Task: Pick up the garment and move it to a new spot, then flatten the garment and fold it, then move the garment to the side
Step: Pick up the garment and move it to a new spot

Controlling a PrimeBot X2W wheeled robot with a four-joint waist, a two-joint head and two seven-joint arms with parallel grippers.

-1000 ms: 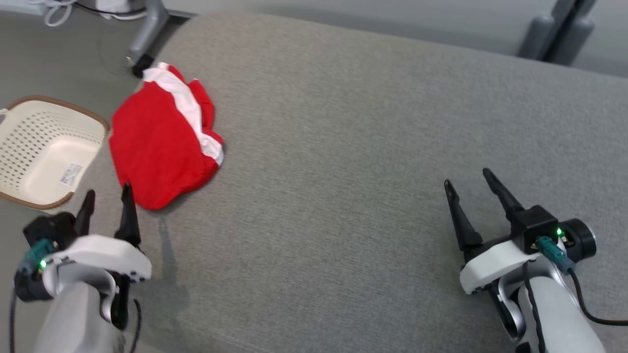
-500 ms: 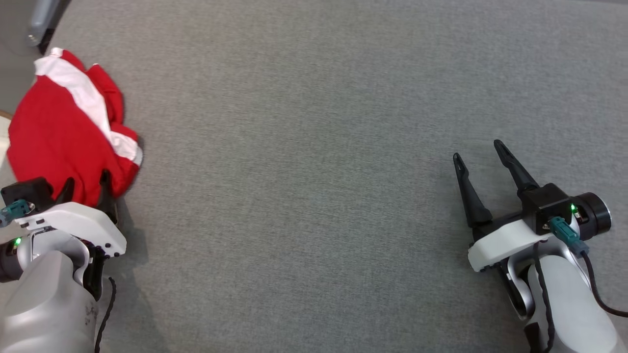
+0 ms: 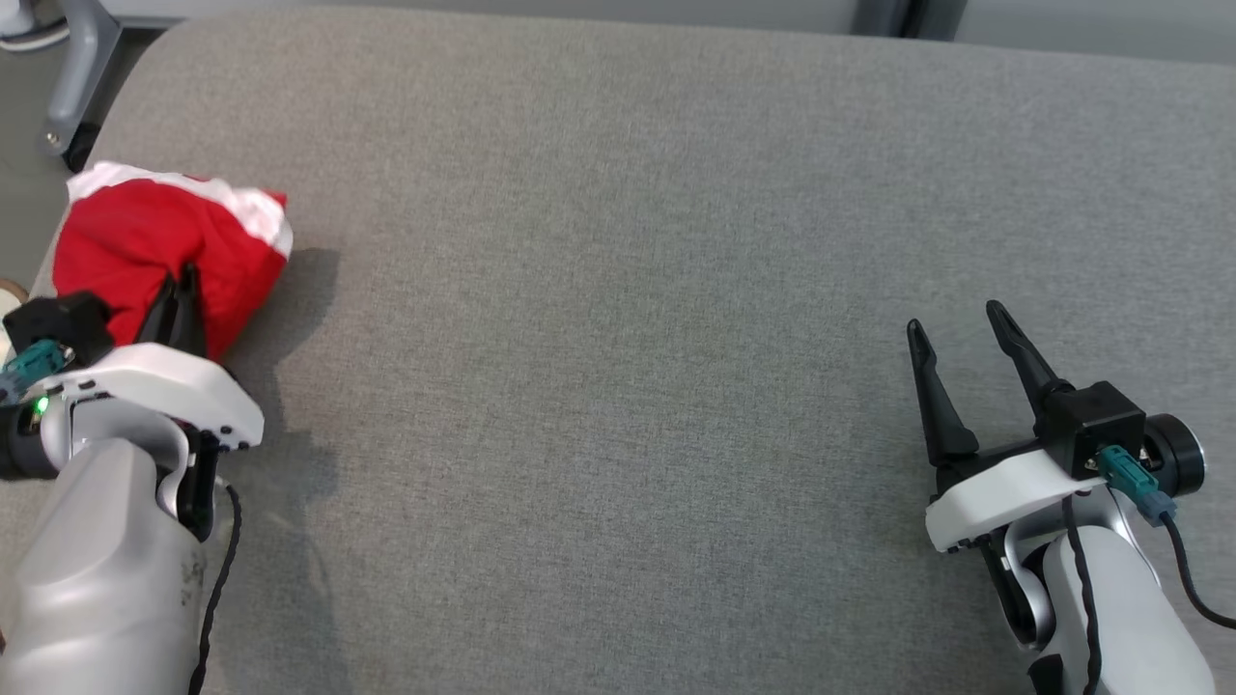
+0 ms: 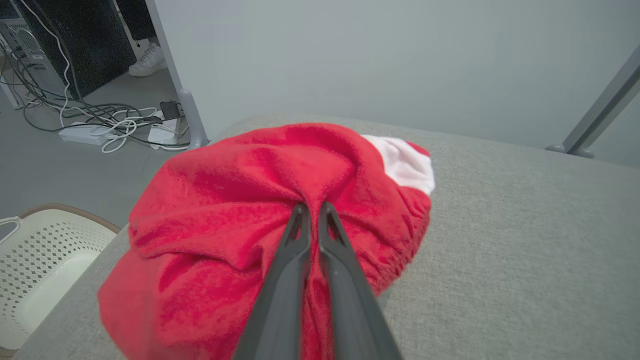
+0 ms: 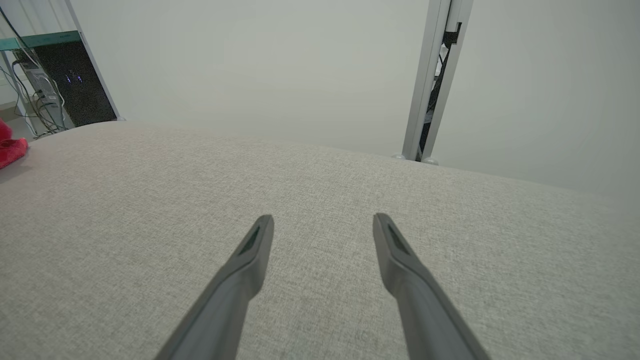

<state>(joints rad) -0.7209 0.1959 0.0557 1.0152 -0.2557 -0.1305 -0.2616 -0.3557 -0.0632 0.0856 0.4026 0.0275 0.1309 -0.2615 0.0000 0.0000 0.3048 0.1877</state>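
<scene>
Head view: the red-and-white garment (image 3: 145,227) sits bunched at the grey worktop's (image 3: 618,290) far left, its near side pinched by the left end effector (image 3: 181,280). The right end effector (image 3: 953,319) hangs spread, well apart at the right. Left wrist view: a cream perforated basket (image 4: 45,240) stands on the floor, left of the garment. Right wrist view: spread fingers over the worktop. Half a second ago the left fingers were parted and the garment lay flatter.
</scene>
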